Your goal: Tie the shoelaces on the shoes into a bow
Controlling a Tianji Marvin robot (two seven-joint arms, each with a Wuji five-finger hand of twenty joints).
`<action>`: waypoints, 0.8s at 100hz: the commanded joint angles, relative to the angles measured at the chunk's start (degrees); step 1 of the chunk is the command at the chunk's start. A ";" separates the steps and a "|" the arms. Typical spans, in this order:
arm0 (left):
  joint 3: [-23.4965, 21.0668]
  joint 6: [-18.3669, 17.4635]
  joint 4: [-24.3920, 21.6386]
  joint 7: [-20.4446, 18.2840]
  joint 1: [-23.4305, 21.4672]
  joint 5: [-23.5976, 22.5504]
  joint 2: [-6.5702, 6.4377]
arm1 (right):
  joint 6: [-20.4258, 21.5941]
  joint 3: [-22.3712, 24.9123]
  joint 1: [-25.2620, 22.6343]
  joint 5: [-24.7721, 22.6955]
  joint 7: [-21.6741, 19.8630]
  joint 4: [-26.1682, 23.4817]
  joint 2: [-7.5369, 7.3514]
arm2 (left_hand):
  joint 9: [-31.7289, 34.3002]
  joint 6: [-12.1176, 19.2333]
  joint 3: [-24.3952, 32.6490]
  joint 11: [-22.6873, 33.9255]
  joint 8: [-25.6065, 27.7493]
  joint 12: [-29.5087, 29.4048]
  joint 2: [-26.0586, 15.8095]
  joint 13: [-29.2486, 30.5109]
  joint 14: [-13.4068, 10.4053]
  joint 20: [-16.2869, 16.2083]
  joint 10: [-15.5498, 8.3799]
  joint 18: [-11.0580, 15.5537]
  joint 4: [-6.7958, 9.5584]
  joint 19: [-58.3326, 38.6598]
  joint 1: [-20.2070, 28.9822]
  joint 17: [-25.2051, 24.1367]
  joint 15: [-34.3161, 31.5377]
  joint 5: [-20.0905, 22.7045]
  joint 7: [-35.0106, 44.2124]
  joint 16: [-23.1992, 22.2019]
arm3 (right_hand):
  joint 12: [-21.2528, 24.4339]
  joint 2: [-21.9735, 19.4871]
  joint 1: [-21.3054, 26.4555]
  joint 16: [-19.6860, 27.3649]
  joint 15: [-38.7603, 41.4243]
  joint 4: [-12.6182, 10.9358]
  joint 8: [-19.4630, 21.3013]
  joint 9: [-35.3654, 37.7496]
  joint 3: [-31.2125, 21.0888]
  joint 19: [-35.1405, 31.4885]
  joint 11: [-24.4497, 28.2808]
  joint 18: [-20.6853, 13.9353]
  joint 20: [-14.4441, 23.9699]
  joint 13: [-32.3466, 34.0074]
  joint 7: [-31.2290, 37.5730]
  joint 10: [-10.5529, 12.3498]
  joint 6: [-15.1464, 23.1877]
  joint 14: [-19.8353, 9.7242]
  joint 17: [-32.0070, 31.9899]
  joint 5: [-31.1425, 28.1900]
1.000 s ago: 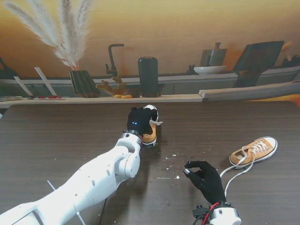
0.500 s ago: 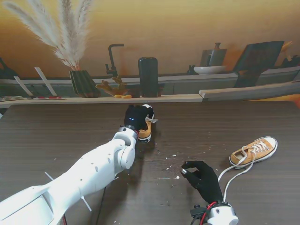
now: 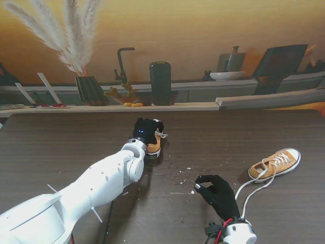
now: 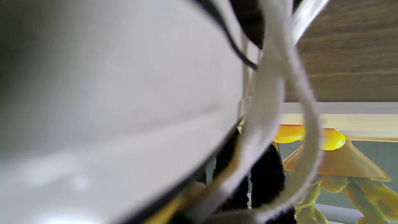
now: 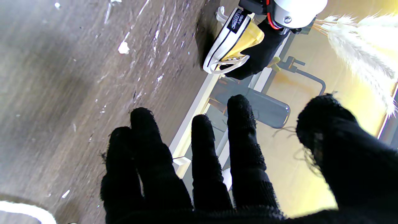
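Observation:
My left hand (image 3: pixel 145 130), in a black glove, is shut on a yellow sneaker (image 3: pixel 154 145) near the middle of the table, toward its far side. In the right wrist view that sneaker (image 5: pixel 231 43) is tilted, its white sole and black heel label showing. The sole (image 4: pixel 108 109) fills the left wrist view, with a loose white lace (image 4: pixel 273 109) looping beside it. A second yellow sneaker (image 3: pixel 275 163) lies at the right, its untied laces (image 3: pixel 252 192) trailing toward me. My right hand (image 3: pixel 219 194) hovers nearer to me, fingers (image 5: pixel 242 146) apart, holding nothing.
White crumbs (image 3: pixel 183 179) are scattered on the dark wood table (image 3: pixel 61 147) between the hands. Along the far edge runs a shelf with a black cylinder (image 3: pixel 160 83), a vase of pampas grass (image 3: pixel 91 90) and a black faucet (image 3: pixel 122 63).
My left hand has shifted the held sneaker slightly to the left and turned it. The right hand has drifted a little left. The sneaker at the right has not moved.

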State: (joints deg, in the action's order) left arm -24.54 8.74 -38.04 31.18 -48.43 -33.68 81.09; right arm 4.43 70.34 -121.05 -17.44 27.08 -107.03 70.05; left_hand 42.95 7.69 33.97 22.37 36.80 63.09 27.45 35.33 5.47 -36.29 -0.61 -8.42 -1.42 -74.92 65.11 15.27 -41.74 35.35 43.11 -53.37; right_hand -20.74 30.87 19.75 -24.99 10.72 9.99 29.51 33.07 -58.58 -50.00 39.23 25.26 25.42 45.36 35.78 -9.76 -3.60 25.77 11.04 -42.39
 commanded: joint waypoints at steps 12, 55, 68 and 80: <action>0.32 0.39 -1.35 -3.97 0.59 0.07 -0.43 | 0.07 -0.10 -0.14 0.16 -1.05 -0.31 -0.21 | -1.60 0.87 -1.72 -3.02 -4.64 -0.67 -2.10 -5.45 -1.18 -1.28 2.03 3.90 3.23 2.83 -3.14 -2.84 0.20 -3.40 -3.34 2.10 | 0.50 -0.85 -2.35 -0.75 0.08 -1.65 0.22 -0.07 1.88 -2.44 -0.41 -1.08 0.67 0.01 -0.73 -0.19 1.04 2.03 0.68 -0.22; 0.41 12.20 -18.47 -24.15 -1.07 -2.92 -7.52 | 0.60 0.18 -0.88 -0.13 -0.82 -1.01 -0.23 | -23.49 -7.02 -18.30 -1.88 -11.94 -28.06 -6.07 -21.21 -0.08 -1.61 6.23 3.36 7.16 16.79 -23.04 -13.81 5.99 -10.76 -20.14 11.90 | 0.49 -0.40 -2.13 -0.91 0.18 -1.57 0.22 -0.05 1.77 -2.43 -0.40 -1.14 0.60 0.08 -0.73 -0.12 1.06 1.96 0.72 -0.16; 0.67 13.76 -20.95 -27.29 -0.92 -3.48 -8.59 | 0.92 0.32 -1.25 -0.21 -0.79 -1.33 -0.25 | -25.79 -8.11 -23.30 -4.46 -13.57 -29.32 -6.86 -22.90 0.16 -1.91 6.35 3.33 5.97 19.56 -25.26 -15.07 7.87 -11.59 -24.38 12.17 | 0.49 -0.25 -1.96 -1.02 0.20 -1.51 0.24 -0.01 1.75 -2.47 -0.39 -1.15 0.59 -0.02 -0.68 -0.15 1.06 2.00 0.80 -0.17; 0.86 14.96 -23.33 -30.06 -0.85 -4.19 -9.66 | 1.19 0.49 -1.68 -0.30 -0.73 -1.69 -0.27 | -27.53 -8.67 -27.43 -6.35 -14.83 -30.26 -7.98 -24.28 0.21 -2.07 6.34 3.35 4.70 21.69 -26.34 -16.02 9.29 -12.69 -27.56 12.40 | 0.47 0.09 -1.76 -1.12 0.27 -1.43 0.26 0.04 1.70 -2.48 -0.35 -1.15 0.57 0.08 -0.62 -0.08 1.10 1.94 0.80 -0.21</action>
State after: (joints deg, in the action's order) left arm -23.74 22.92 -59.95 2.79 -49.57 -37.36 72.11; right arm 5.32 70.72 -122.21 -17.56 26.99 -108.06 70.00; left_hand 18.42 6.55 9.69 19.27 23.11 35.02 21.27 13.22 5.26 -37.00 3.05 -8.39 4.81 -54.81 41.17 0.72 -33.59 23.97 16.48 -42.89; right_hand -20.74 30.87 19.74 -25.45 10.72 9.99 29.51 33.07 -58.58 -50.00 39.23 25.26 25.42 45.36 35.79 -9.77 -3.60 25.77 11.18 -42.39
